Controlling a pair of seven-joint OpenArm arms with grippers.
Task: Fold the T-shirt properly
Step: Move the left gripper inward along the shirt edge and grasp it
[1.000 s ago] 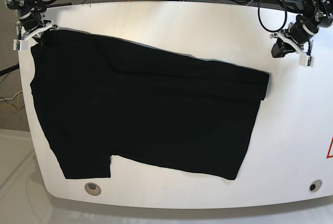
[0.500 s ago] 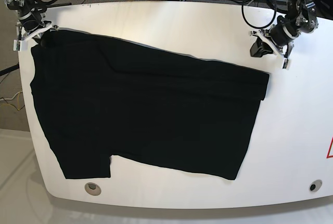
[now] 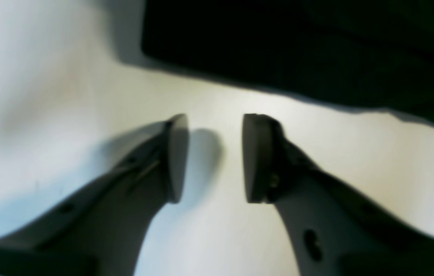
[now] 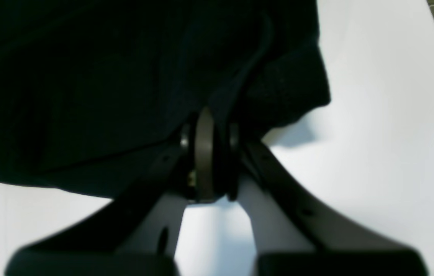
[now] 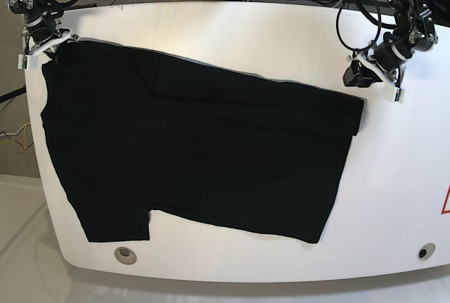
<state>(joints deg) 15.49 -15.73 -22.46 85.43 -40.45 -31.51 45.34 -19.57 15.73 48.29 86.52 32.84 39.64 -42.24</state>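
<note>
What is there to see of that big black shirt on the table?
The T-shirt is plain black cloth, lying flat and partly folded on the white table, with a short sleeve at its near edge. The right gripper is shut on one far corner. The left gripper stands open just off the opposite corner, not touching it.

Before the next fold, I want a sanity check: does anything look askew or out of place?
Nothing is damaged. The T-shirt lies slanted on the table, its edges not square to it. Only the right tool grips a corner; the left tool is open beside the hem.
</note>
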